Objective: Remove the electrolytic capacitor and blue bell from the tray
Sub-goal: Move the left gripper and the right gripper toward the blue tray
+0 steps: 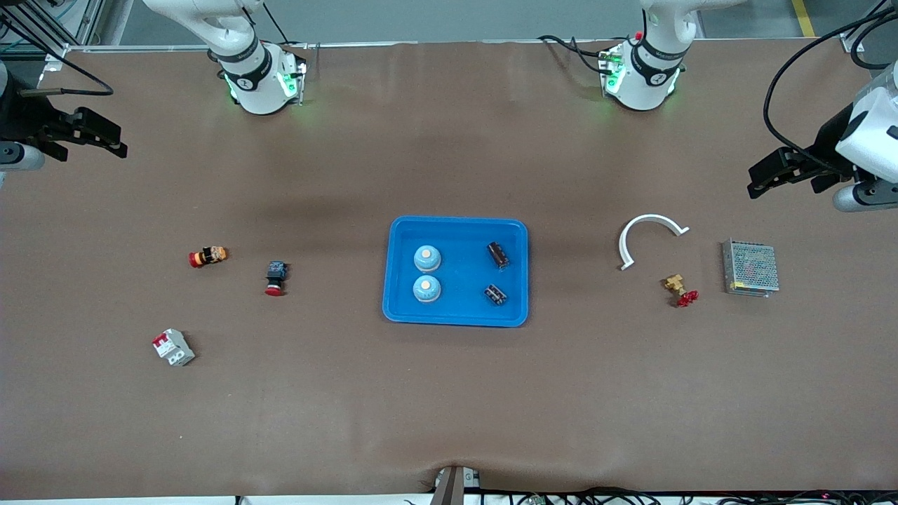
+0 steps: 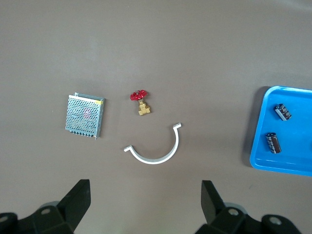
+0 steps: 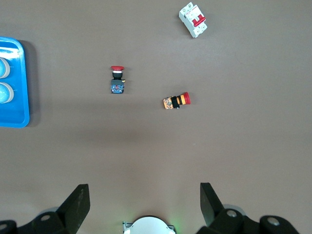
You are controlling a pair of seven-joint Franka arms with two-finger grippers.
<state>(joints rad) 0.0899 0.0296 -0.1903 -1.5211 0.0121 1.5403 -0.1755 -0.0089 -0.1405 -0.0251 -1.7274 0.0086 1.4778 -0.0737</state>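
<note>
A blue tray [image 1: 456, 242] sits mid-table. In it are two pale blue bells [image 1: 427, 258] [image 1: 426, 288] toward the right arm's end and two black capacitors [image 1: 499, 254] [image 1: 495, 294] toward the left arm's end. My left gripper [image 1: 754, 181] is open and empty, up over the table's left-arm end. Its wrist view shows the gripper [image 2: 146, 204], the tray's edge [image 2: 292, 161] and both capacitors [image 2: 282, 111] [image 2: 273, 143]. My right gripper [image 1: 116, 140] [image 3: 145, 204] is open and empty over the right-arm end. Its wrist view shows the tray [image 3: 20, 83] and the bells [image 3: 4, 68] [image 3: 5, 92].
Toward the left arm's end lie a white curved piece [image 1: 649, 235], a brass valve with a red handle [image 1: 679, 289] and a metal mesh box [image 1: 751, 268]. Toward the right arm's end lie two red-capped push buttons [image 1: 208, 256] [image 1: 276, 278] and a white circuit breaker [image 1: 173, 347].
</note>
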